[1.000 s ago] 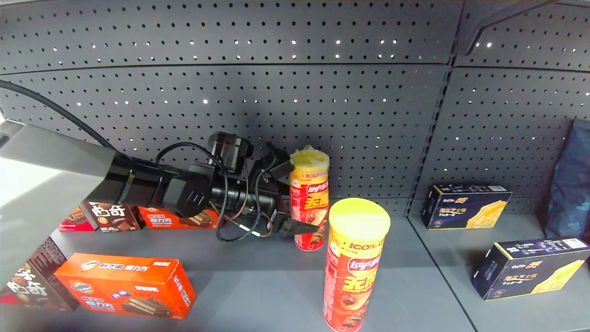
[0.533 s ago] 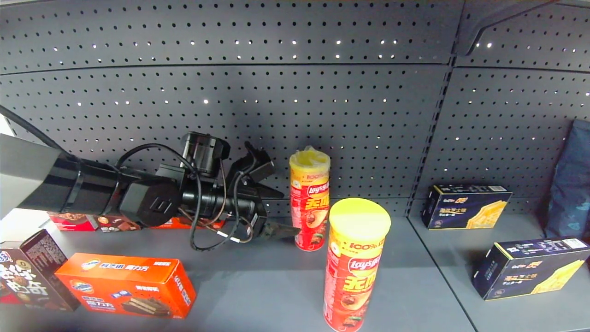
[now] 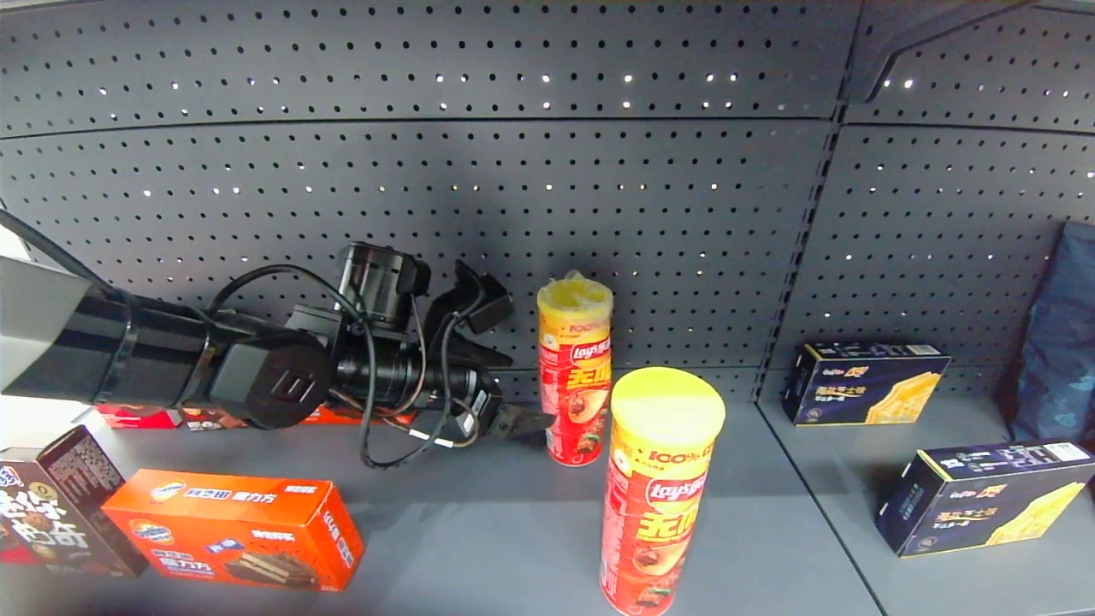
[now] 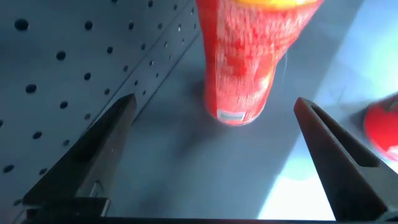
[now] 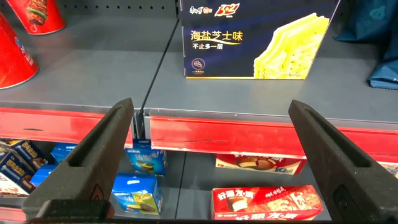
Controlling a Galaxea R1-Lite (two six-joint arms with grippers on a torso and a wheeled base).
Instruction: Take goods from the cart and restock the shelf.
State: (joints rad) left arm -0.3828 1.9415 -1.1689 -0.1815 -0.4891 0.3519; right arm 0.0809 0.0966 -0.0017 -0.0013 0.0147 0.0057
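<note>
Two red chip cans with yellow lids stand upright on the grey shelf: a rear can near the pegboard and a front can closer to me. My left gripper sits just left of the rear can, open and apart from it. In the left wrist view the rear can stands beyond the spread fingers, with nothing between them. My right gripper is open and empty, in front of the shelf's front edge, facing a navy box.
An orange box and a brown box lie at the shelf's front left. Two navy boxes are on the right bay, with a dark blue bag beyond. Lower shelves hold blue boxes and red boxes.
The left gripper, whose fingers stood around the rear can a second ago, has drawn back to the left and stands apart from it. The can stays upright in place.
</note>
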